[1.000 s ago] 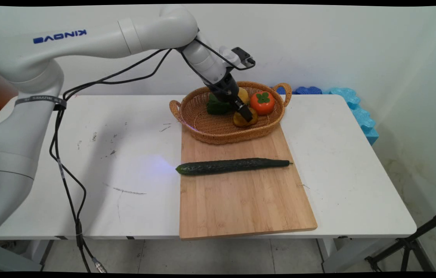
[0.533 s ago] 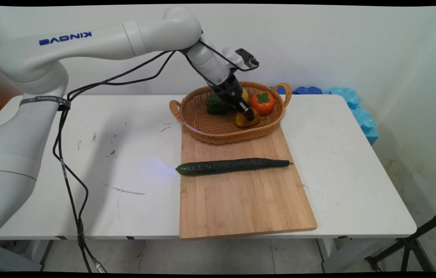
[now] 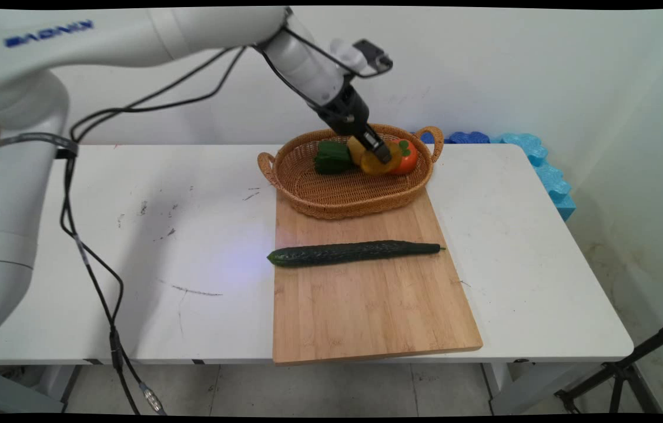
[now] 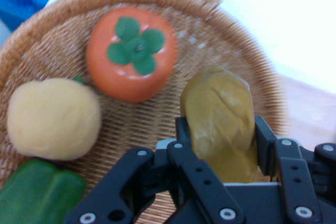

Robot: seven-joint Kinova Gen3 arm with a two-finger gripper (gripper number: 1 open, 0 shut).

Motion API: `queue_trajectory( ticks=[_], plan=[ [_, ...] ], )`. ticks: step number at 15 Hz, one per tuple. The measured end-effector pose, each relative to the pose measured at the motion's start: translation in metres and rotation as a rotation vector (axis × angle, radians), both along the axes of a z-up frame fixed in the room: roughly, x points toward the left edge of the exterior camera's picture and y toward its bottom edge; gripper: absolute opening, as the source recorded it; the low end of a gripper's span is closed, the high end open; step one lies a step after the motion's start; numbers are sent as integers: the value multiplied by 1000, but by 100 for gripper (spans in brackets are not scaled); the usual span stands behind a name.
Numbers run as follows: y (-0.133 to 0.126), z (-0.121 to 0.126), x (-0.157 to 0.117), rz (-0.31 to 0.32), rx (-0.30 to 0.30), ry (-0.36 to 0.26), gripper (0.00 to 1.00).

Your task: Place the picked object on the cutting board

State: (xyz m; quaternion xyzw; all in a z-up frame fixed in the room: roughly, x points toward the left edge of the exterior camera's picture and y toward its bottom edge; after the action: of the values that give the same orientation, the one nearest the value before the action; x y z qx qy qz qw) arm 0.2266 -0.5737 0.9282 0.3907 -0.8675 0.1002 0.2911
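- Nearest, a long dark green cucumber (image 3: pixel 355 252) lies crosswise on a rectangular bamboo cutting board (image 3: pixel 369 305) that reaches the desk's near edge; neither has moved over the last second.
- Behind it, an oval wicker basket with two handles (image 3: pixel 308 188) sits on the board's far end, toward the white desk's (image 3: pixel 131 264) far edge.
- Over the basket, the black two-finger gripper (image 4: pixel 226 145) is clamped on an ochre, potato-like lump (image 4: pixel 223 121). A second ago that lump rested on the basket floor; now it hangs lifted, about level with the rim, so the pick has held.
- Left in the basket are a round orange persimmon with a green calyx (image 4: pixel 131 53), a pale yellow round fruit (image 4: pixel 52 119) and a green bell pepper (image 4: pixel 37 195); the persimmon is closest to the lifted lump.
- Farthest, blue foam blocks (image 3: pixel 534 158) line the desk's far right corner.
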Motion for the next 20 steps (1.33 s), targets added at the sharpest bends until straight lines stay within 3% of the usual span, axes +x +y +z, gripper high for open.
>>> queue_trajectory(
  ticks=[3,6,9,15,20],
  plan=[
    [29,28,-4,-20,-11,38,0],
    [77,54,-13,-62,-13,82,0],
    [122,64,-25,-112,-12,101,0],
    [175,46,-46,-185,-24,88,0],
    [189,18,-63,-217,-41,51,0]
  ],
)
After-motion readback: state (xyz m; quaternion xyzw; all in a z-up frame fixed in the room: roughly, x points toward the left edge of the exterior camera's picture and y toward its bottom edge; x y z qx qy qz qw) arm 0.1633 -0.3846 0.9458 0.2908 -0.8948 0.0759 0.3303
